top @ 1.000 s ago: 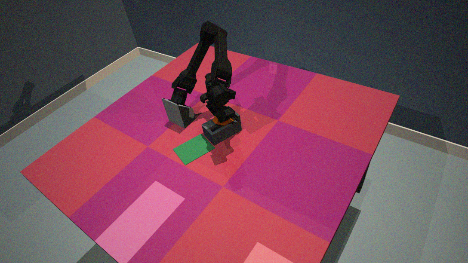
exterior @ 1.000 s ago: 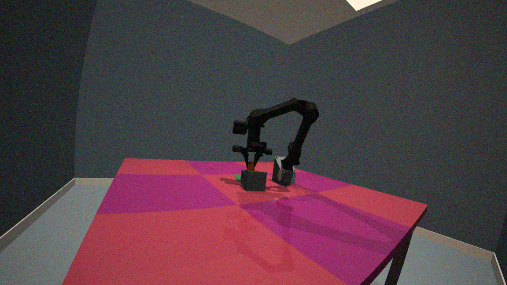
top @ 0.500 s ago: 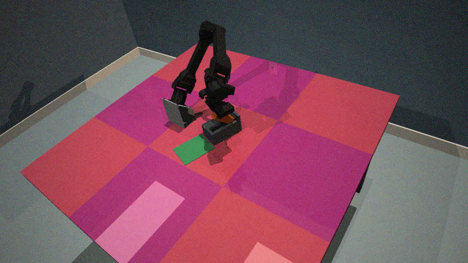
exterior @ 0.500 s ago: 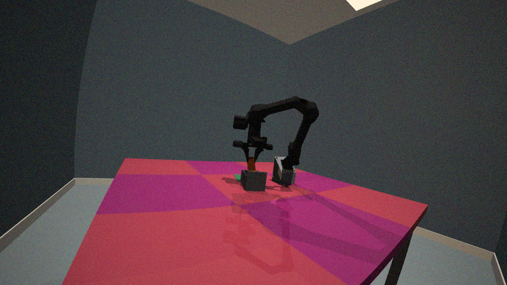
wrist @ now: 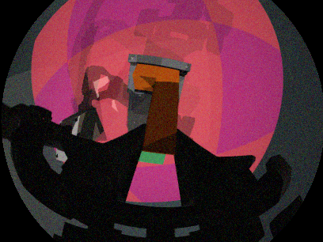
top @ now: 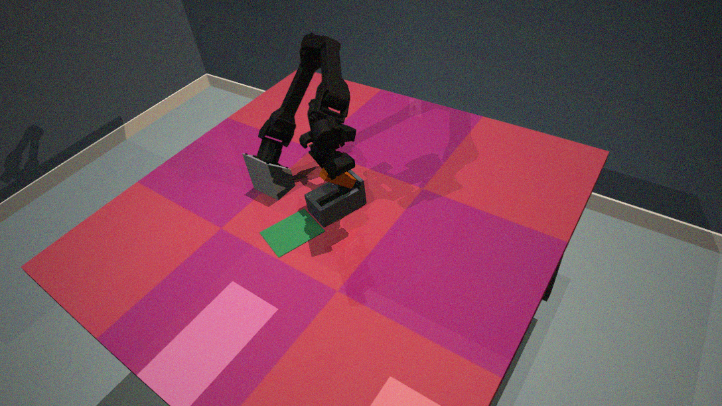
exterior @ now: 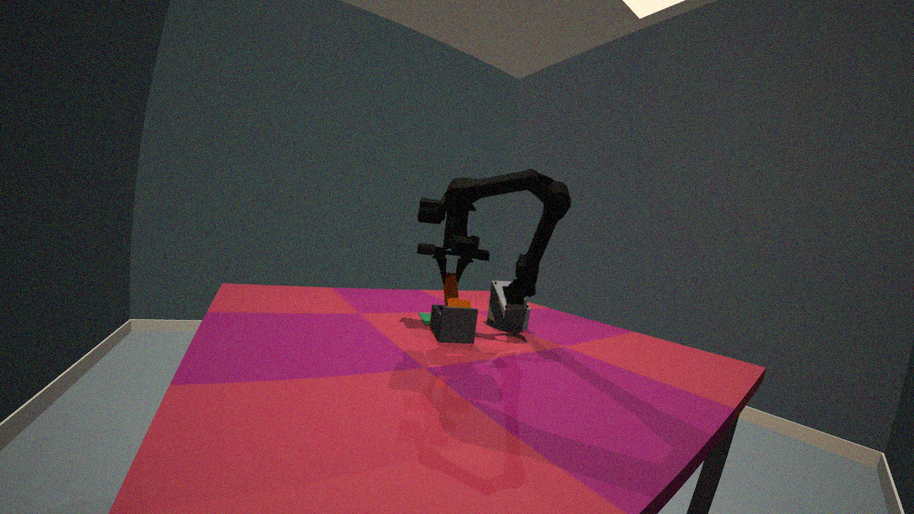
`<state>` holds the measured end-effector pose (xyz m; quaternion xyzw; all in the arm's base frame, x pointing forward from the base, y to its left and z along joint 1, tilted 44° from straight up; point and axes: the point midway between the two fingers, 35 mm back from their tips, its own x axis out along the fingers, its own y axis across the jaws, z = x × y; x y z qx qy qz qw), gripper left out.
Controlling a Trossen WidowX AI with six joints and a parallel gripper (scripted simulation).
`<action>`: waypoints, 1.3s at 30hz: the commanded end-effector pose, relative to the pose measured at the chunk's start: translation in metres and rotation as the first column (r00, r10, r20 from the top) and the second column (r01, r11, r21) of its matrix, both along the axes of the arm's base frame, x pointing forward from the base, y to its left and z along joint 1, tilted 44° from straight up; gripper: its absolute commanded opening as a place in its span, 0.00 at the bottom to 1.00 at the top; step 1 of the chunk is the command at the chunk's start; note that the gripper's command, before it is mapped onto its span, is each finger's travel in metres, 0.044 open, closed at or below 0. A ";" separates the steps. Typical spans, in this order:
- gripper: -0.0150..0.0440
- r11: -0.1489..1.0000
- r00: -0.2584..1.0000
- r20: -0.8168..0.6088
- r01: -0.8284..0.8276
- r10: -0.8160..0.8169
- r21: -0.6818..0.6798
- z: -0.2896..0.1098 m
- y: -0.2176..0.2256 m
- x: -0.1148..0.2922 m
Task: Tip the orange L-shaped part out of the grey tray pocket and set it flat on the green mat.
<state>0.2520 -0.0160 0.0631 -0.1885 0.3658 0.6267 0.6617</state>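
Note:
The orange L-shaped part (top: 339, 178) (exterior: 451, 291) (wrist: 160, 113) hangs steeply from my gripper (top: 337, 169) (exterior: 450, 280) (wrist: 158, 145), which is shut on its plain end. Its L-shaped end points down and hangs at the rim of the grey tray (top: 337, 203) (exterior: 454, 324) (wrist: 138, 108); I cannot tell whether it touches. The tray's pocket (top: 330, 196) shows dark and open. The green mat (top: 291, 232) (exterior: 424, 317) (wrist: 152, 158) lies flat beside the tray, to its front left in the top view.
The arm's grey base block (top: 267, 175) (exterior: 506, 307) stands just behind and left of the tray. The table is a red and magenta checkered top (top: 454, 262) with edges all round and floor beyond.

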 end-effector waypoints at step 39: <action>0.25 1.000 1.000 0.002 0.000 0.000 -0.009 -0.053 -0.085 -0.033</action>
